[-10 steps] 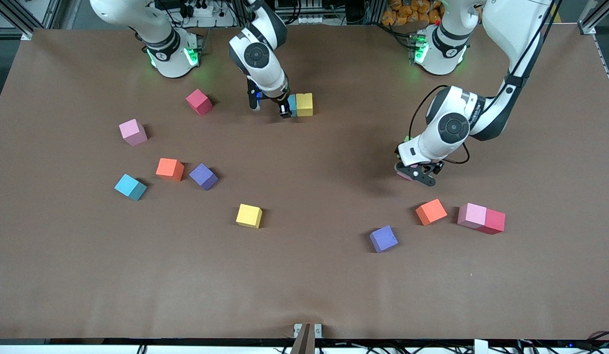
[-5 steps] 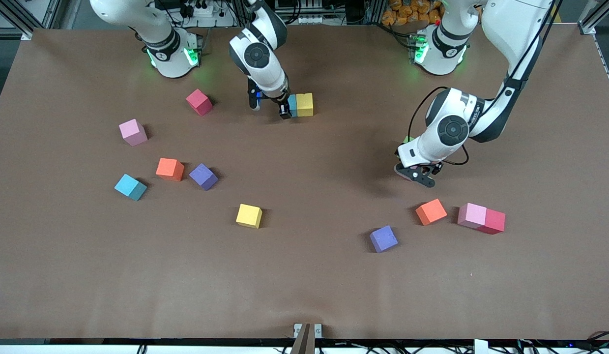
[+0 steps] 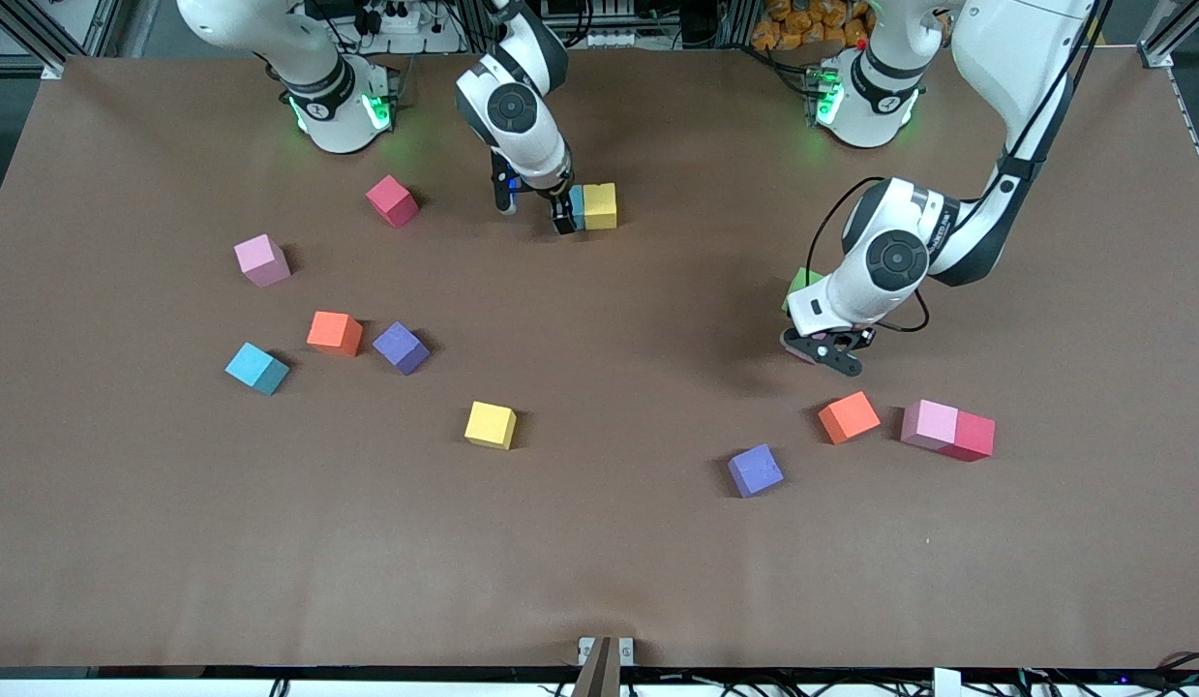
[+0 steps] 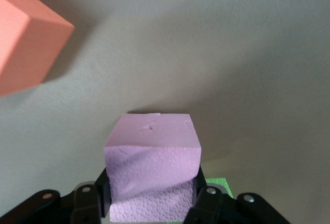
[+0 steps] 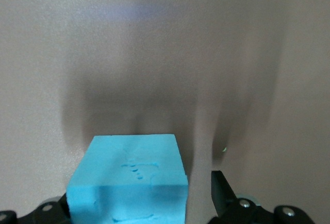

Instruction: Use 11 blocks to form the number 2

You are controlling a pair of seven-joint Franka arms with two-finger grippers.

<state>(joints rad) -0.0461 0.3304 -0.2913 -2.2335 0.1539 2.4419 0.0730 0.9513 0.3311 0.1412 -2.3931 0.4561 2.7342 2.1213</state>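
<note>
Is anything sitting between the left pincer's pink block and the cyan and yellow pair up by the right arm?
Nothing visible does. The left pincer grips a pink block; bare table runs from it to the cyan block and yellow block. The green block lies beside that path.

A brown matte tabletop carries scattered small foam cubes. Near the robots' bases a cyan cube touches a yellow cube. Toward the right arm's end lie red, pink, orange, purple, cyan and yellow cubes. Toward the left arm's end lie green, orange and purple cubes, plus a pink cube touching a red one.
</note>
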